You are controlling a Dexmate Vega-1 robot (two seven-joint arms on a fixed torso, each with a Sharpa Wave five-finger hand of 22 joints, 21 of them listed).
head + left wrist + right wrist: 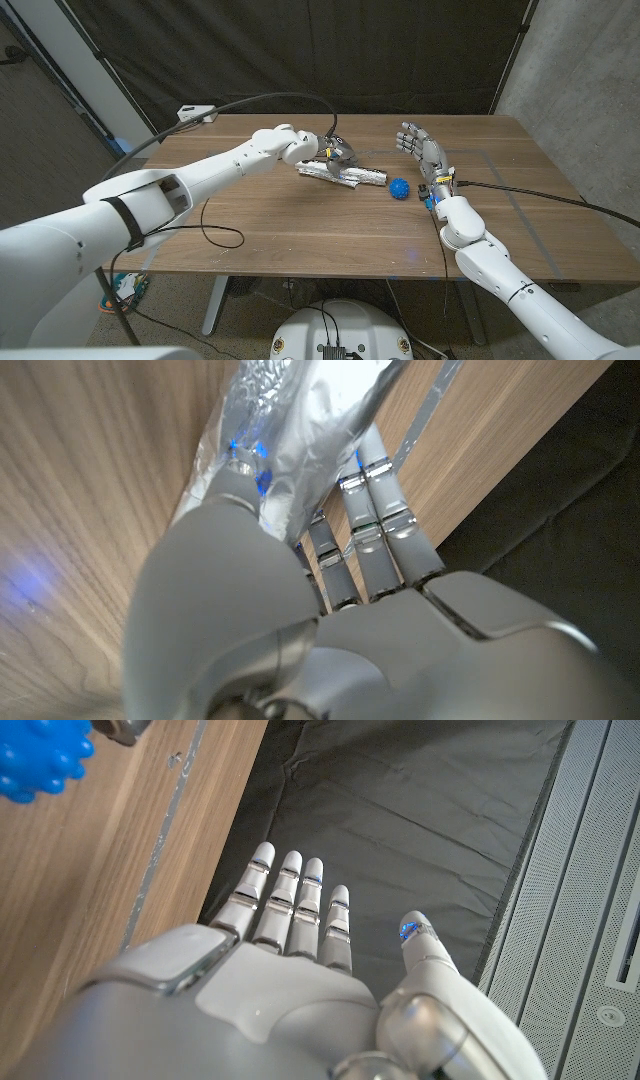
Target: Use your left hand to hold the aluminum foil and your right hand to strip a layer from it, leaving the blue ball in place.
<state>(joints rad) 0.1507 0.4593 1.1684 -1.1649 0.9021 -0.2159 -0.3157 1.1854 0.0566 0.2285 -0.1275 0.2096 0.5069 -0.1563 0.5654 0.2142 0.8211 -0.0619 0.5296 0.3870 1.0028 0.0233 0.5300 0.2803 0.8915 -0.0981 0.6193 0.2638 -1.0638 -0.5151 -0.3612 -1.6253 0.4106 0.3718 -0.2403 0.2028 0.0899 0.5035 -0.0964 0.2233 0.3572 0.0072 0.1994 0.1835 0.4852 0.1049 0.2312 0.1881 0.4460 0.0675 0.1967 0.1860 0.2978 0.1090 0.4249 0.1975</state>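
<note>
A crinkled roll of aluminum foil (345, 176) lies across the middle of the wooden table (300, 235). My left hand (335, 155) grips it near its middle, fingers wrapped over the foil (300, 420) in the left wrist view. A spiky blue ball (399, 188) sits on the table just off the foil's right end, and shows again at the corner of the right wrist view (40, 760). My right hand (425, 152) hovers to the right of the ball, fingers spread and straight, holding nothing (300, 920).
A black cable (215, 238) loops on the table's left part. Another cable (520, 190) runs from my right wrist across the table's right side. A dark curtain (300, 50) hangs behind the far edge.
</note>
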